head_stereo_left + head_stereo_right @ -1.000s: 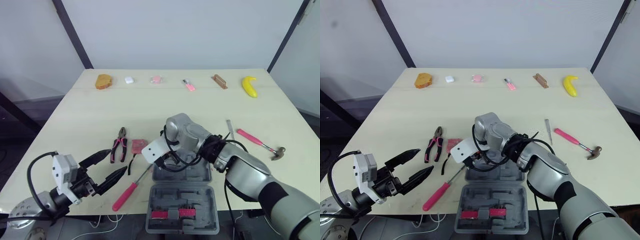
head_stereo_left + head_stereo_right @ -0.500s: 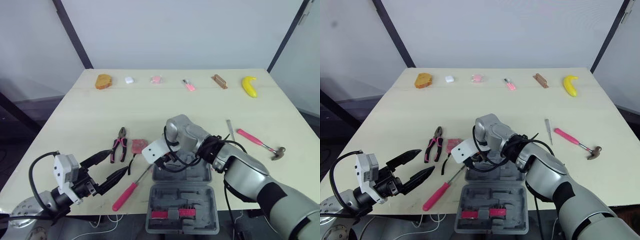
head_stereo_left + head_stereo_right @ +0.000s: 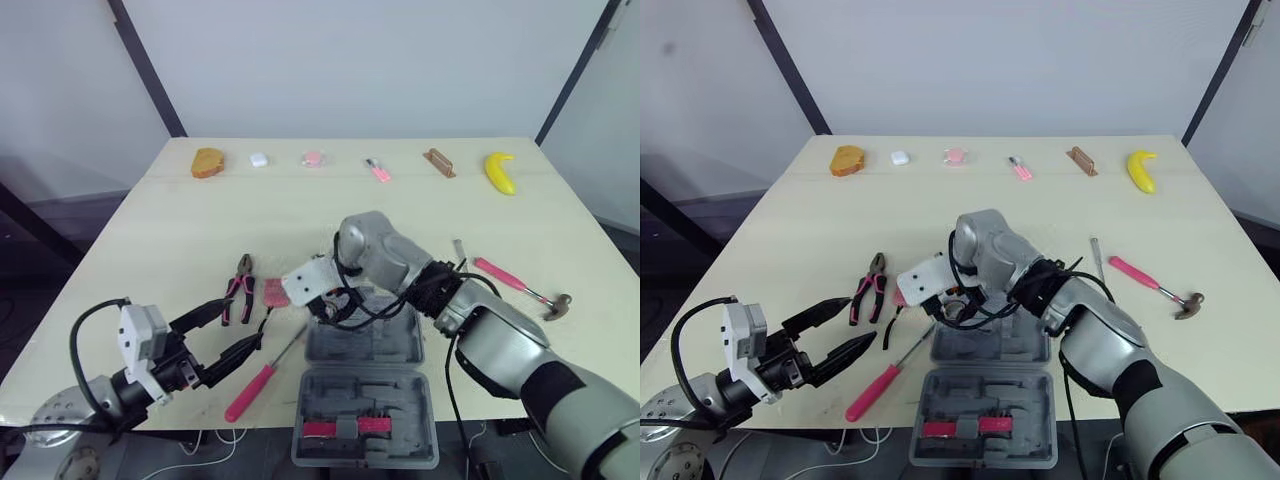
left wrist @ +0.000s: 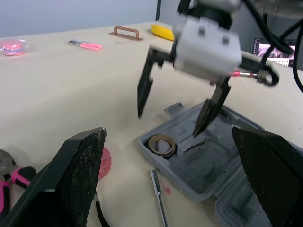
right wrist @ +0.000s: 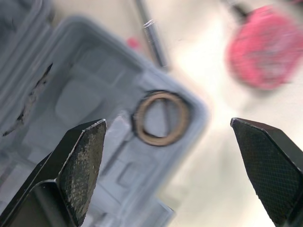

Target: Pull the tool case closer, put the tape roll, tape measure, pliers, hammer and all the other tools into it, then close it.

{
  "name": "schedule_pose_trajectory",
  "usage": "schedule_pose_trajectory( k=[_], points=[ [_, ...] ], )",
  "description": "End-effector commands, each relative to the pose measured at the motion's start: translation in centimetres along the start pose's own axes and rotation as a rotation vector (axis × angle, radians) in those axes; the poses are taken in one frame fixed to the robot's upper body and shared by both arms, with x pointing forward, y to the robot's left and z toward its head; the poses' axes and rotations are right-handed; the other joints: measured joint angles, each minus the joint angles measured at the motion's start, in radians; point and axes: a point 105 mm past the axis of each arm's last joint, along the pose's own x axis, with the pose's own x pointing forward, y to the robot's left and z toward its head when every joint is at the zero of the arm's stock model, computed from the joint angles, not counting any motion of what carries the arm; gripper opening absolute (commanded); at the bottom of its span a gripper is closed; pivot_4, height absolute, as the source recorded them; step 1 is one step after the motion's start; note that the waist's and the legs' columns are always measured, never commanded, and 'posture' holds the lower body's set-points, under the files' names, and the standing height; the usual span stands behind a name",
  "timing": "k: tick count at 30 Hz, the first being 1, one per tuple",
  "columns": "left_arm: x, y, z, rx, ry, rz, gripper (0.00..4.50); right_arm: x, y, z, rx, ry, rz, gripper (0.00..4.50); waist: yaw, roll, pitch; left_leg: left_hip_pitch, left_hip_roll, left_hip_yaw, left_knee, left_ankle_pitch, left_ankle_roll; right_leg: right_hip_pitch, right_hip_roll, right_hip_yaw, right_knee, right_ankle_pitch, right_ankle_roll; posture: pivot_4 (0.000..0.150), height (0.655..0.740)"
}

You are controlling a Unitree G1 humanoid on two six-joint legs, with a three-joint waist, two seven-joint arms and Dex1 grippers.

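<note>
tape roll (image 4: 160, 145) seated in tool case (image 3: 385, 345), far-left corner, so right claw (image 4: 168, 124) released above it. left claw (image 3: 238, 323) spread beside screwdriver (image 3: 265, 372).

No readable text, label, brand, number or sign anywhere. Nothing legible on the open grey plastic tool case (image 3: 380, 345) or on the flat pink tape measure (image 3: 277, 292). Lit content on the dark monitor screen (image 4: 271, 48) beyond the table, too small to read.
</note>
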Motion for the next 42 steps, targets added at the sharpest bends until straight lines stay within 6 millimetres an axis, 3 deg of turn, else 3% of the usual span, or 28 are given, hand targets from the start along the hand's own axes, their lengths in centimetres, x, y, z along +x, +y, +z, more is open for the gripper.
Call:
schedule_pose_trajectory(
  k=[1, 6, 9, 12, 22, 25, 27, 42],
  points=[
    [0.0, 0.2, 0.6, 0.027, -0.002, -0.005, 4.50, -1.6, -1.1, 1.2, 0.093, -0.187, -0.134, 4.41, 0.000, 0.000, 0.000, 0.000, 0.000, 0.000, 0.000, 0.000, 0.000, 0.000, 0.000, 0.000, 0.000, 0.000, 0.000, 0.150, 0.7400],
    [0.0, 0.4, 0.5, 0.025, 0.007, -0.012, 4.50, -1.4, -0.5, 0.7, 0.396, -0.463, -0.267, 4.41, 0.002, -0.001, -0.001, 0.000, 0.000, 0.000, -0.001, 0.000, 0.000, 0.000, 0.000, 0.000, 0.000, 0.000, 0.000, 0.150, 0.7400],
    [0.1, 0.5, 0.5, 0.020, 0.009, -0.018, 4.50, -0.6, 1.0, 0.2, 0.533, -0.564, -0.314, 3.57, 0.002, -0.001, -0.001, -0.001, 0.000, 0.000, -0.001, 0.000, 0.000, 0.000, -0.001, 0.000, -0.001, 0.000, 0.000, 0.150, 0.7400],
    [0.2, 0.6, 0.5, 0.018, 0.010, -0.025, 4.50, -0.4, 1.5, -0.1, 0.581, -0.590, -0.361, 2.25, -0.004, -0.001, 0.000, 0.000, 0.000, 0.001, -0.001, 0.000, 0.000, 0.000, 0.000, 0.001, -0.001, 0.000, 0.000, 0.150, 0.7400],
    [0.1, 1.5, 0.4, 0.033, 0.031, -0.044, 4.50, 2.0, 3.2, -2.4, 0.624, -0.550, -0.449, 2.25, 0.000, -0.002, 0.000, 0.000, -0.001, 0.001, -0.001, 0.000, 0.000, 0.000, 0.001, 0.001, -0.001, 0.000, 0.000, 0.150, 0.7400],
    [0.2, 1.6, 0.3, 0.034, 0.037, -0.055, 4.50, 2.7, 3.6, -2.8, 0.628, -0.532, -0.453, 1.36, -0.002, -0.002, 0.000, 0.000, -0.001, 0.001, -0.001, 0.000, 0.000, 0.000, 0.002, 0.001, -0.001, 0.000, 0.000, 0.150, 0.7400],
    [0.2, 1.5, 0.3, 0.033, 0.036, -0.060, 4.50, 2.8, 3.6, -3.0, 0.629, -0.522, -0.464, 0.33, -0.002, -0.002, 0.000, 0.000, -0.001, 0.001, -0.001, 0.000, 0.000, 0.000, 0.002, 0.001, 0.000, 0.000, 0.000, 0.150, 0.7400],
    [0.1, 1.3, 0.1, 0.022, 0.049, -0.076, 4.50, 4.2, 3.8, -3.3, 0.721, -0.554, -0.448, 0.33, -0.001, -0.003, 0.000, 0.000, 0.000, 0.001, -0.001, 0.000, 0.000, 0.000, 0.002, 0.001, 0.000, 0.000, 0.000, 0.150, 0.7400]
  ],
)
